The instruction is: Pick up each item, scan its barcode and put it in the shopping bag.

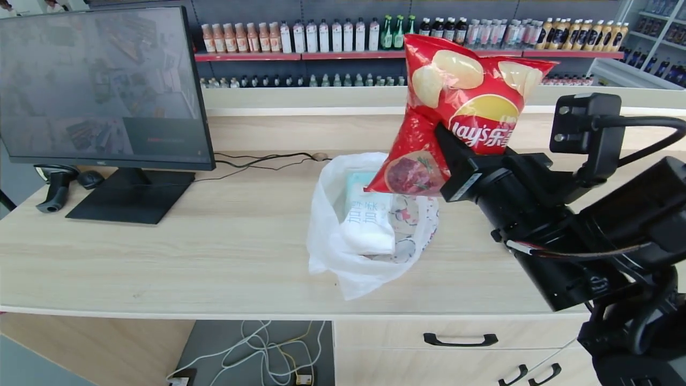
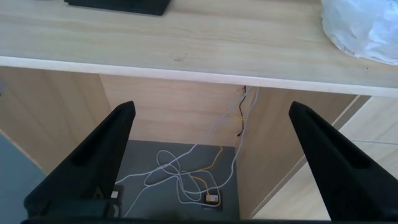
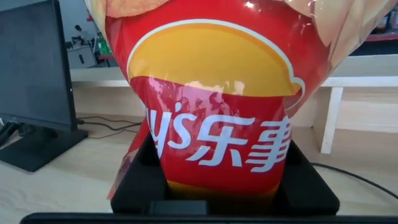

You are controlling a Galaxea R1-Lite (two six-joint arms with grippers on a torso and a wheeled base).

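Note:
My right gripper is shut on a red bag of chips, holding it in the air above and just right of the white shopping bag. Up close, the chip bag sits squeezed between the black fingers. The shopping bag lies open on the wooden counter with a white and teal packet inside it. My left gripper hangs open in front of the counter's front edge, with nothing between its fingers. A black barcode scanner stands at the counter's far left.
A dark monitor on a black stand occupies the left of the counter, with a mouse and cables behind it. Drawers sit under the counter at right. Loose cables lie on the floor below. Shelves of bottles line the back.

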